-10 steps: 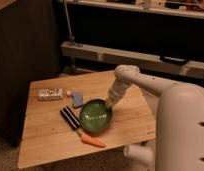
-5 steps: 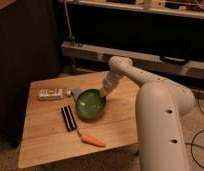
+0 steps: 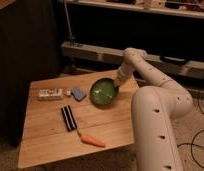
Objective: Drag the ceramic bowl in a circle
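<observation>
The gripper (image 3: 117,84) was down at the right rim of the ceramic bowl (image 3: 103,92). The green bowl sat near the back of the wooden table (image 3: 45,137). A carrot (image 3: 92,140), a black bar (image 3: 68,118) and a plastic bottle (image 3: 50,93) (lying down) were there too. Dark shelves (image 3: 145,55) stood behind.

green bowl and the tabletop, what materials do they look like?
Green bowl: looks like glazed ceramic, with a glossy sheen, a darker rim and a paler centre. Tabletop: looks like light wood or wood laminate, matte, with faint plank lines; which one is unclear. The claw is at the bowl's right rim.
</observation>
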### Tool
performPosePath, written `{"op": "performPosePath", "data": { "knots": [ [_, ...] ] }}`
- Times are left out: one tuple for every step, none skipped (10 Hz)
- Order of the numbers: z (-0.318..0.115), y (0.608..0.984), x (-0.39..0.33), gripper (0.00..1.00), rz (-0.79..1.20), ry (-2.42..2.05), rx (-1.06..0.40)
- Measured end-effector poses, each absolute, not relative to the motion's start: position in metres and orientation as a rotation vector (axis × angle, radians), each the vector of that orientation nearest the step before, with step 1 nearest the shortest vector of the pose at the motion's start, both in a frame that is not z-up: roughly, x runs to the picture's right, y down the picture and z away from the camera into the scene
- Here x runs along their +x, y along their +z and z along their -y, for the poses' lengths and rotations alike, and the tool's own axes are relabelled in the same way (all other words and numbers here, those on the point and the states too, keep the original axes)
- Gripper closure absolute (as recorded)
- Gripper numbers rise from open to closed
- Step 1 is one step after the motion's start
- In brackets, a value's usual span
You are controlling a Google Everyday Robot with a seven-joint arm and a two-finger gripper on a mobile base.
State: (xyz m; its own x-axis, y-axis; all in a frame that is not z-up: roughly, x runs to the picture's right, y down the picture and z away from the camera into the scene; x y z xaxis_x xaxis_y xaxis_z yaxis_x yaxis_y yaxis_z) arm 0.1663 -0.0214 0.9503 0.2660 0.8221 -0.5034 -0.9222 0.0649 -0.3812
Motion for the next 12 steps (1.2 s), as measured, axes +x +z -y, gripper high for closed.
{"op": "performPosePath", "data": {
  "knots": [
    [0.015, 0.941, 0.191, 1.0, -0.181, 1.344, -0.71],
    [0.005, 0.929, 0.206, 1.0, -0.187, 1.352, -0.707],
    [-0.003, 0.919, 0.209, 1.0, -0.189, 1.348, -0.709],
    [-0.015, 0.905, 0.208, 1.0, -0.194, 1.34, -0.716],
    [-0.027, 0.892, 0.202, 1.0, -0.197, 1.328, -0.724],
    [-0.049, 0.869, 0.19, 1.0, -0.2, 1.309, -0.741],
    [-0.064, 0.855, 0.185, 1.0, -0.205, 1.298, -0.751],
    [-0.078, 0.842, 0.178, 1.0, -0.205, 1.286, -0.762],
    [-0.1, 0.82, 0.161, 1.0, -0.195, 1.258, -0.792],
    [-0.113, 0.806, 0.144, 1.0, -0.178, 1.234, -0.818],
    [-0.122, 0.796, 0.128, 1.0, -0.16, 1.211, -0.84],
    [-0.132, 0.787, 0.096, 1.0, -0.128, 1.172, -0.873]
  ]
}}
